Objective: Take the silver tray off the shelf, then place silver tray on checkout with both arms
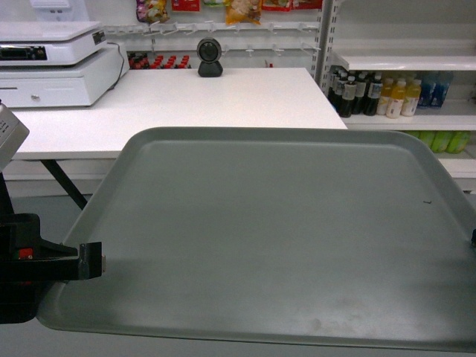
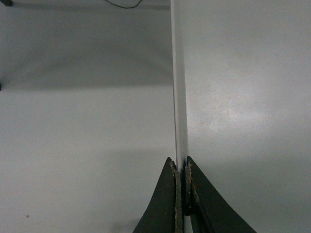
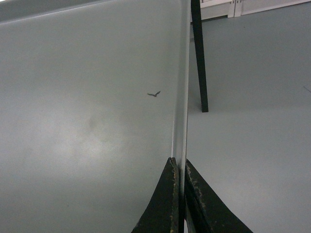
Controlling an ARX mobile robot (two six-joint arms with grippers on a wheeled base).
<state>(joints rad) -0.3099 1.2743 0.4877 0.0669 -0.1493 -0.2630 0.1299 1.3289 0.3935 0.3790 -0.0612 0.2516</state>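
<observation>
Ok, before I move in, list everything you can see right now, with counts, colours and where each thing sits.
silver tray: one, grey-green, held in front of the checkout, gripped at both side rims
checkout: one, white counter on dark legs, behind the tray
cash register: one, white, far left of the counter
scanner: one, round, black, back edge of the counter
shelf: white boards, at right
bottles: several, dark, yellow, blue and green, on the right boards
snack packs: several, hanging at top
left gripper: black, shut on the tray's left rim
right gripper: black, shut on the right rim
</observation>
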